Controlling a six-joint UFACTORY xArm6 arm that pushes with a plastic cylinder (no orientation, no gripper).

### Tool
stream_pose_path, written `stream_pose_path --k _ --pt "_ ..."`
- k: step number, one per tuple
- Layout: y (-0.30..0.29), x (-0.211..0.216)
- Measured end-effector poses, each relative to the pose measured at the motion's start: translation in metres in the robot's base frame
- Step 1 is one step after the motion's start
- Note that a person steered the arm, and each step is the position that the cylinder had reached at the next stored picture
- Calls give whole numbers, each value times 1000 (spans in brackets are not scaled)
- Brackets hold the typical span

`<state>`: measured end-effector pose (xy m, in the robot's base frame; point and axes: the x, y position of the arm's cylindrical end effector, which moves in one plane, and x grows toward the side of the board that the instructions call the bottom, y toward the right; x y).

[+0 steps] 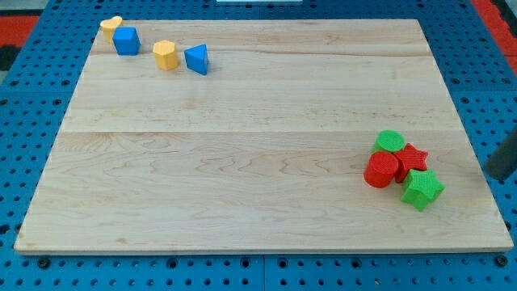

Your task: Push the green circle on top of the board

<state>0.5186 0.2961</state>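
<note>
The green circle [390, 142] lies near the view's right side of the wooden board [242, 162], at the top of a tight cluster. It touches a red star [414, 155] and a red circle [381, 170] just below it. A green star [422, 189] sits at the cluster's bottom right. My tip [493, 175] shows at the view's right edge as a dark rod. It is over the board's right border, to the right of the cluster and apart from every block.
Near the view's top left stand a yellow block [111, 28], a blue cube [126, 40], a yellow hexagon [166, 55] and a blue triangle [197, 59]. A blue pegboard [32, 121] surrounds the board.
</note>
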Motion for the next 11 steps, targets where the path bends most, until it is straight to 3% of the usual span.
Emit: stream_pose_path --k 4,6,10,11 --pt "-179 0" --pt "-163 -16" --pt "-163 -124" --pt "-151 -122"
